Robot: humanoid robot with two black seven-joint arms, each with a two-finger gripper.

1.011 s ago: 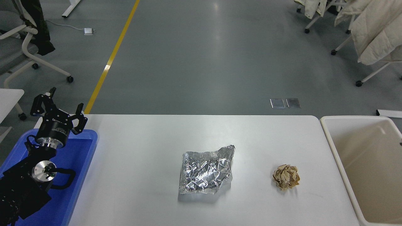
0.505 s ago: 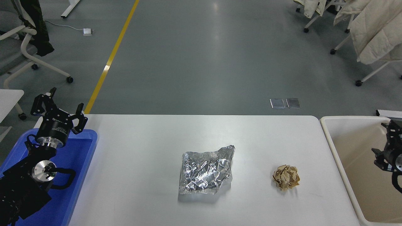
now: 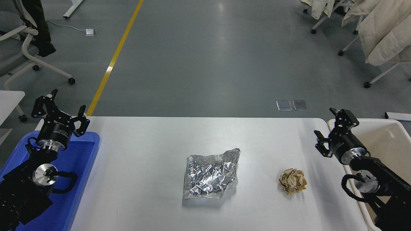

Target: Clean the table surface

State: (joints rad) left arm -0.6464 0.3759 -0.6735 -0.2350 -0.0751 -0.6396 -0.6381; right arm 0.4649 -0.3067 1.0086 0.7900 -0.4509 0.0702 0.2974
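1. Head view, left side: your left end effector (image 3: 59, 110) sat parked above the far end of the blue tray (image 3: 84, 160), fingers spread wide and gripping nothing, exactly where it was a second before.
2. Head view, middle: the white surface (image 3: 144, 179) ran between the blue tray and the cream bin (image 3: 393, 134). A crumpled sheet of foil (image 3: 210, 175) lay near its centre, and a ball of brown paper (image 3: 292, 181) lay to the foil's right, well apart from it. Neither had shifted.
3. Head view, right side: this is where things changed. Your right arm was absent a second before, appeared over the bin half a second before, and had now swung in over the bin's near-left rim. The right end effector (image 3: 330, 133) hung above the surface's right edge, beyond the paper ball, fingers apart and empty.
4. That reads as the opening reach, probably for the paper ball; both scraps remained to be cleared.
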